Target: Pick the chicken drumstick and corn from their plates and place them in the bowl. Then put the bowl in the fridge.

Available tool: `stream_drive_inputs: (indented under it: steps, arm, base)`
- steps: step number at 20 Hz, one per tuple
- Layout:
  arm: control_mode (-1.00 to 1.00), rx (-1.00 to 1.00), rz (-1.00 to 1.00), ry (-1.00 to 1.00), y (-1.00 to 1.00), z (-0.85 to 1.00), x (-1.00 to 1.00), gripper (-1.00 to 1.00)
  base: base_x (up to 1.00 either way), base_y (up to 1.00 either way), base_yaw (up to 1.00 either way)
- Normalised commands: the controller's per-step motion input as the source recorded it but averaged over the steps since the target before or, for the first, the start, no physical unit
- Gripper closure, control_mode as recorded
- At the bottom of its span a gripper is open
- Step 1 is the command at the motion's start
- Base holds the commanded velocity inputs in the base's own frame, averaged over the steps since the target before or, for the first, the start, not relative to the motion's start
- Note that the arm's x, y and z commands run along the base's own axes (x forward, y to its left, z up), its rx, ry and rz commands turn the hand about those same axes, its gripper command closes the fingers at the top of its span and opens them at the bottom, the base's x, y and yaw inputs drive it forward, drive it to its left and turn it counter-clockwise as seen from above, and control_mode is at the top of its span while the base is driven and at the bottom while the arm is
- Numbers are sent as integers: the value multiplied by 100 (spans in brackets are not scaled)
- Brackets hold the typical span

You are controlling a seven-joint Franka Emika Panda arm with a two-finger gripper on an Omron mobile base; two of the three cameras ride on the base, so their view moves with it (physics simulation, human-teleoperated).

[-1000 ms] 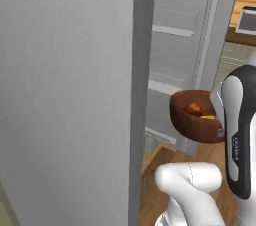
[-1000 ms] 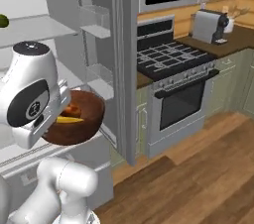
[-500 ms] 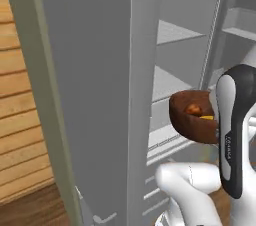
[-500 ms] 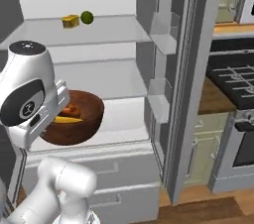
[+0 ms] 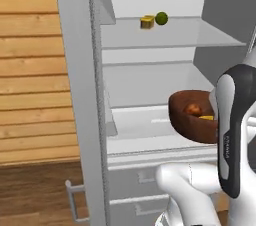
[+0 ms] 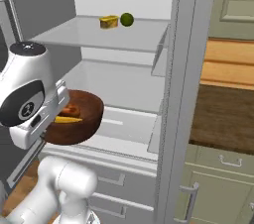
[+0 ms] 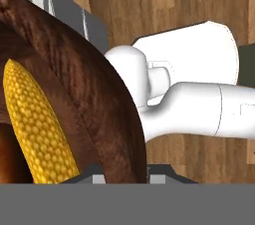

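Note:
The dark reddish-brown bowl (image 5: 192,120) (image 6: 82,119) hangs in the air in front of the open fridge's (image 5: 150,37) middle shelf, level with the ledge above the drawers. My gripper (image 7: 127,171) is shut on the bowl's rim (image 7: 99,99); the white hand hides it in both base views. The yellow corn (image 5: 206,117) (image 6: 68,119) (image 7: 40,124) lies inside the bowl beside the reddish-brown chicken drumstick (image 5: 191,109) (image 6: 71,110). The plates are out of view.
A yellow block (image 5: 147,22) (image 6: 109,21) and a green ball (image 5: 161,18) (image 6: 127,19) sit on the upper shelf. The thick grey fridge doors (image 5: 80,95) (image 6: 181,94) stand open on both sides. Drawers (image 6: 114,188) lie below; green cabinets (image 6: 223,168) are to the right.
The whole picture has swung from the door's edge and stove to the open fridge interior, so the base has moved. The bowl stays in my grip, with both foods inside.

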Motion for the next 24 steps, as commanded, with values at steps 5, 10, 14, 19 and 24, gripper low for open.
stream_drive_inputs:
  steps: [5,10,14,19,24]
  arm:
    - [100,0,0,0,0,0,0,100]
    - [100,0,0,0,0,0,0,100]
    - [-100,0,0,-14,0,-12,40,100]
    - [-100,1,0,-18,-8,-26,84,100]
    - [-100,3,5,2,-25,-17,99,100]
  base:
    - [66,-8,8]
    - [67,1,0]
    - [0,0,0]
    - [0,0,0]
    - [0,0,0]
